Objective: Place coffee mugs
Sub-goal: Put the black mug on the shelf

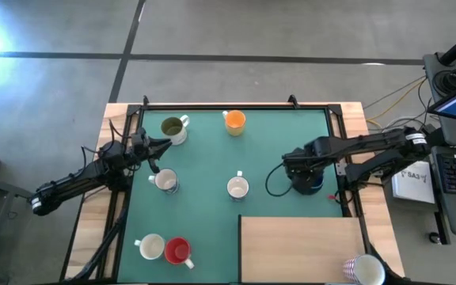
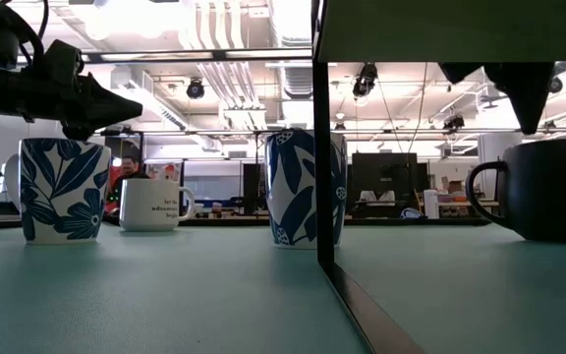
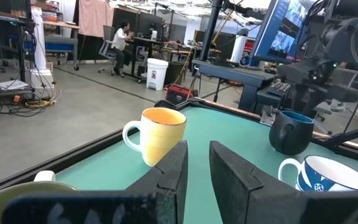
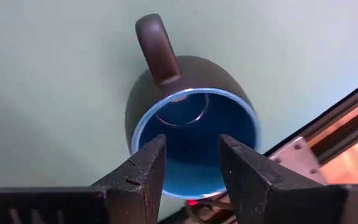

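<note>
One dark blue mug [image 4: 191,124] directly beneath right jaws.

Two blue-leaf-patterned mugs [image 2: 63,190] [image 2: 303,187] are seen upright on the green table [image 2: 165,295]; a white lettered mug [image 2: 152,205] stands between them, farther back. The left gripper [image 2: 101,106] is held sideways above the table; a dark mug [image 2: 548,189] sits below the right gripper [image 2: 524,93].
</note>
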{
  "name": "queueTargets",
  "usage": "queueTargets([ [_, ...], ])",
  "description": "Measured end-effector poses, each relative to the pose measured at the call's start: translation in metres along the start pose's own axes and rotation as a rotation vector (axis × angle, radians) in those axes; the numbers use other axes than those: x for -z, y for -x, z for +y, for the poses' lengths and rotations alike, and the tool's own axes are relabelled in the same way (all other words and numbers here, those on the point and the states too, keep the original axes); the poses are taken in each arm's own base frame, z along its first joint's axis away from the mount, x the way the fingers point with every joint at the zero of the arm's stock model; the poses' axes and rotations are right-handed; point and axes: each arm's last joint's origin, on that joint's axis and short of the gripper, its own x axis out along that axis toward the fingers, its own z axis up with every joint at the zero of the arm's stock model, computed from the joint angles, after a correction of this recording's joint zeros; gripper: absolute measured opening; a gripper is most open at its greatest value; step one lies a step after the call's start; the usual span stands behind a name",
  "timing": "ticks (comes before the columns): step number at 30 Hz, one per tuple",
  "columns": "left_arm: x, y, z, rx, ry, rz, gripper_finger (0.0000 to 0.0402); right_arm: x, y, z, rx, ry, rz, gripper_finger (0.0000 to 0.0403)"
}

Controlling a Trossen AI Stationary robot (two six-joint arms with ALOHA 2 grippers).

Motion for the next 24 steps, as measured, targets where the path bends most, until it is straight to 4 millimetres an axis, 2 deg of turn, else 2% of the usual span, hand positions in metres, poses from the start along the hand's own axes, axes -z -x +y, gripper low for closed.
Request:
queueTargets([
  [5, 0.000, 0.000, 0.000, 0.000, 0.000, 0.000, 0.0049, -0.004, 0.002, -0.006, 0.003, 0.089, 0.001, 0.0137],
  [9, 0.000, 0.000, 0.000, -0.001, 0.000, 0.000, 0.0049, -0.008, -0.009, -0.013, 0.024, 0.151, 0.031, 0.0137],
  [14, 0.000, 0.000, 0.000, 0.000, 0.000, 0.000, 0.0049, -0.014, -0.012, -0.021, 0.083, 0.188, -0.005, 0.0134],
  [24, 0.000, 0.000, 0.000, -0.001, 0.000, 0.000, 0.0049, -0.021, -0.030, -0.029, 0.029, 0.253, 0.008, 0.0136],
])
